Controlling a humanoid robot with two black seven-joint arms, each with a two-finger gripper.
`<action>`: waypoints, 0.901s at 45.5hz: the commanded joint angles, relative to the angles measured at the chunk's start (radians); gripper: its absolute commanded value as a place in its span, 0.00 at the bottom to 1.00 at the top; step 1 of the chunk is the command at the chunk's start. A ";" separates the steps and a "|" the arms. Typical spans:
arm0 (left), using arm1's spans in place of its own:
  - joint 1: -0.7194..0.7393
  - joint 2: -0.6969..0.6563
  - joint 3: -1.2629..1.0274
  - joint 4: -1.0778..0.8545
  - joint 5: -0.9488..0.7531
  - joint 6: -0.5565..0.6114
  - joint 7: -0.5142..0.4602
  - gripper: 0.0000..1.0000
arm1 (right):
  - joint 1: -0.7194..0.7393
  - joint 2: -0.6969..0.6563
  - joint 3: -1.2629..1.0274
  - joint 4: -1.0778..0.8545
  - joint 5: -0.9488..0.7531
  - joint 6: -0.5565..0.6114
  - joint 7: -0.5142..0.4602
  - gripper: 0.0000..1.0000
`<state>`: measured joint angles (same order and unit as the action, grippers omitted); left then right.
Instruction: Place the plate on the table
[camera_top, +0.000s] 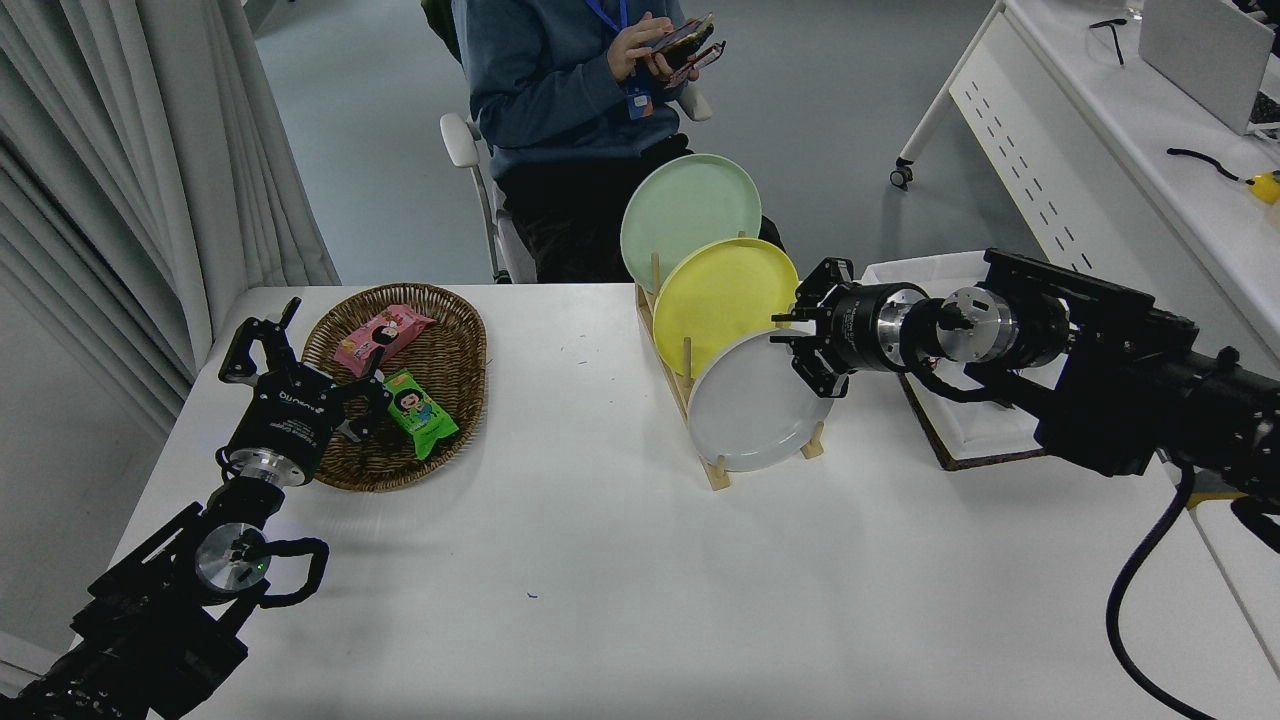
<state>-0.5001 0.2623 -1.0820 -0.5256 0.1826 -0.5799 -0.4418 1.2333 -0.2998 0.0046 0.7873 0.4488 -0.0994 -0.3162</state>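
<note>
The right gripper, fingers nearly closed, straddles the upper right rim of the plate, which stands upright in the rack on the surface, just left of it.

Right arm: reaching in level from the right edge, wrist pointing left. Right gripper: fingers nearly closed, one upper, one lower, closing on nothing. Left arm: sitting parked at lower left, forearm angling up and away. Left gripper: fingers standing splayed apart.
</note>
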 joint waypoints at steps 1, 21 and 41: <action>0.000 0.000 0.000 0.001 0.000 0.000 0.000 1.00 | 0.000 0.001 0.005 0.000 0.001 0.000 -0.001 0.12; 0.000 0.000 0.000 0.001 0.000 0.000 0.000 1.00 | 0.000 0.002 0.005 0.000 0.001 0.000 -0.004 0.11; 0.000 0.000 0.000 0.001 0.000 0.000 0.000 1.00 | -0.002 0.002 0.003 0.000 -0.001 0.000 -0.006 0.05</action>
<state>-0.5001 0.2623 -1.0819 -0.5257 0.1825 -0.5798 -0.4418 1.2320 -0.2977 0.0079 0.7869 0.4486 -0.0997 -0.3212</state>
